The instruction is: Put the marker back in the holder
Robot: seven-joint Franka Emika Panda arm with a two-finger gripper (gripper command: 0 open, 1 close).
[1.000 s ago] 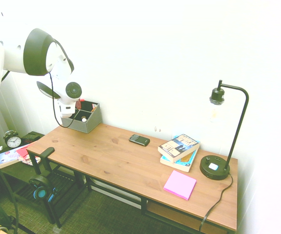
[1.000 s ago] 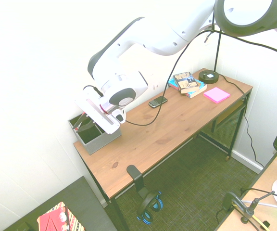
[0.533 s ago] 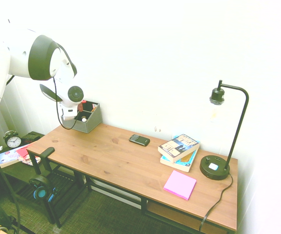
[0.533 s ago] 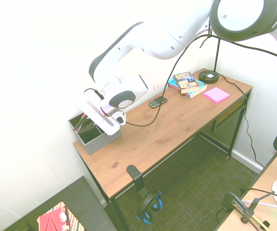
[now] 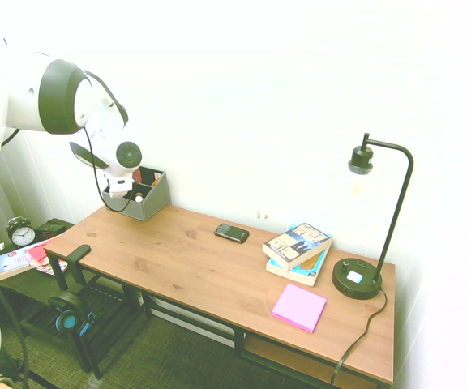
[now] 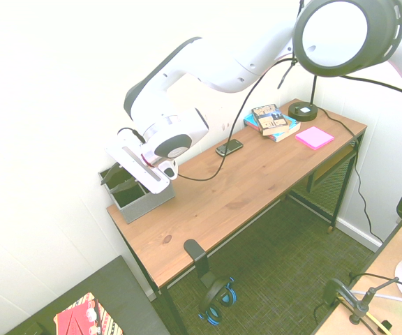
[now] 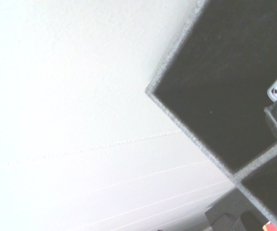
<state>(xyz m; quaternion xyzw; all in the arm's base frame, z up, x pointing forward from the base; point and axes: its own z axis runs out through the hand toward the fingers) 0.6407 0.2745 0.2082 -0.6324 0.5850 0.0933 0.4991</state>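
Since the earlier frame the arm has barely moved, and the wrist still hangs over the same part of the holder. Its gripper (image 6: 112,174) points down into the box, and whether its fingers are apart or together cannot be told, since the wrist body covers them in one exterior view and they blur against the dark compartments in the other.

Directly beneath the gripper sits the holder (image 6: 144,202), a small grey box with dark dividers, at the wall-side corner of the counter (image 6: 257,181). From the wrist view its grey rim (image 7: 186,130) and two black compartments show against the white wall. A speck of red shows just behind the gripper at the holder's rim, but it is too small to say that it is the marker, so the marker's place cannot be told from these frames.

Well away from the gripper, along the counter, lie a dark phone (image 5: 232,232), then a stack of books (image 5: 298,251), a pink notepad (image 5: 299,307) and, farthest off, a black lamp (image 5: 363,275). Below and to the near side of the gripper, a low shelf carries an alarm clock (image 5: 21,232), and headphones (image 5: 70,312) hang off the counter's end.
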